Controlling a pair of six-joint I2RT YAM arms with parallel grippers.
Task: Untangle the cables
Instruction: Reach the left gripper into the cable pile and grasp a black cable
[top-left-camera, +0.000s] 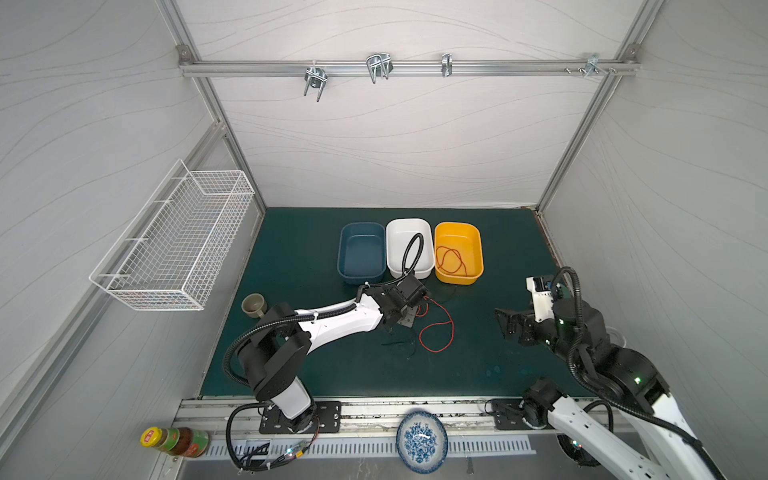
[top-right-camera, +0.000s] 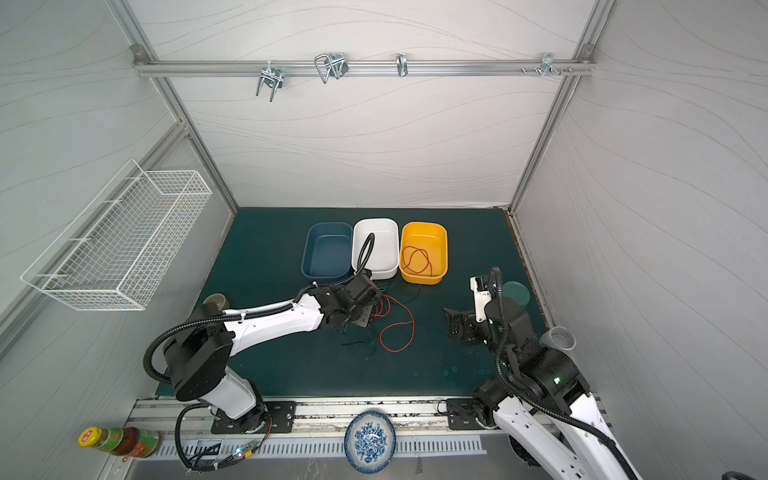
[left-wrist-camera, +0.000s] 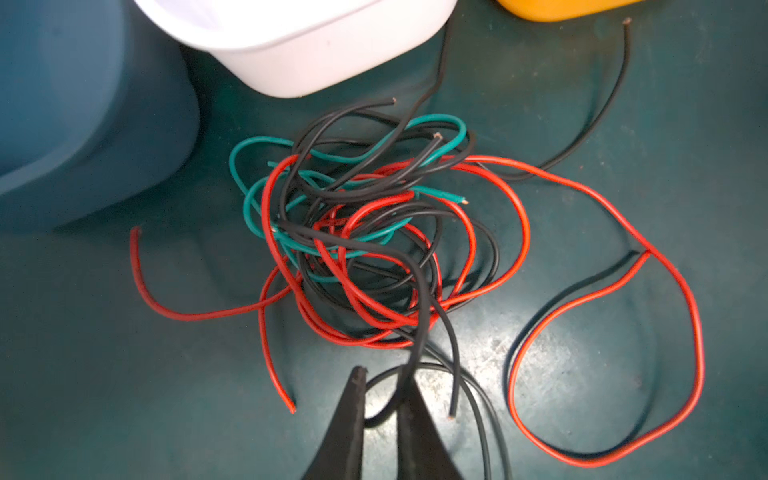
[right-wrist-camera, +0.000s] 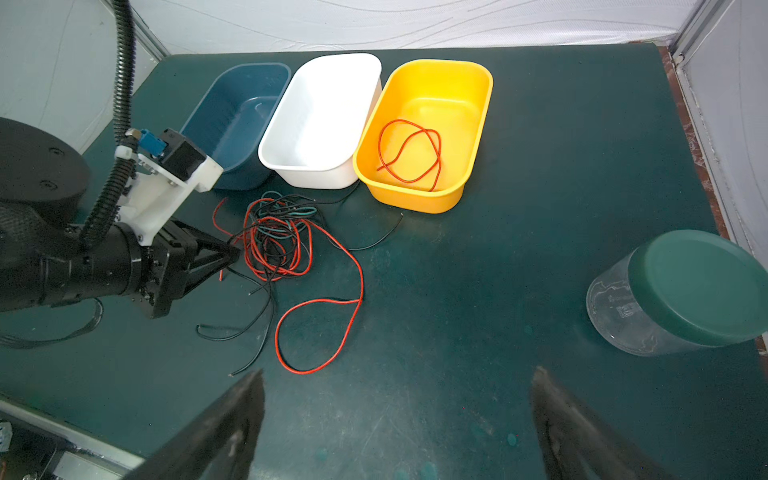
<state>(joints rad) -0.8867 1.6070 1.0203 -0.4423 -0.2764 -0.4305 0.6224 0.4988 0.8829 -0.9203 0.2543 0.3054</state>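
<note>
The cables (left-wrist-camera: 361, 249) lie as a red, black and teal knot on the green mat in front of the white tub (left-wrist-camera: 299, 50). In both top views the left arm hides most of the knot. One long red loop (top-left-camera: 452, 328) trails out to the right of it. My left gripper (left-wrist-camera: 384, 368) sits at the knot's near edge, its jaws closed to a narrow gap on a black cable (left-wrist-camera: 423, 316) that rises out of the knot. A single red cable (right-wrist-camera: 439, 158) lies in the yellow tub (top-left-camera: 457, 232). My right gripper (right-wrist-camera: 399, 370) hangs open over bare mat, right of the cables.
A blue tub (top-left-camera: 361, 253) and the white tub (top-left-camera: 409, 237) stand beside the yellow one at the back. A clear jar with a green lid (right-wrist-camera: 685, 286) stands at the mat's right edge. A brown cup (top-left-camera: 253, 305) sits left, and a wire basket (top-left-camera: 178, 241) hangs on the left wall.
</note>
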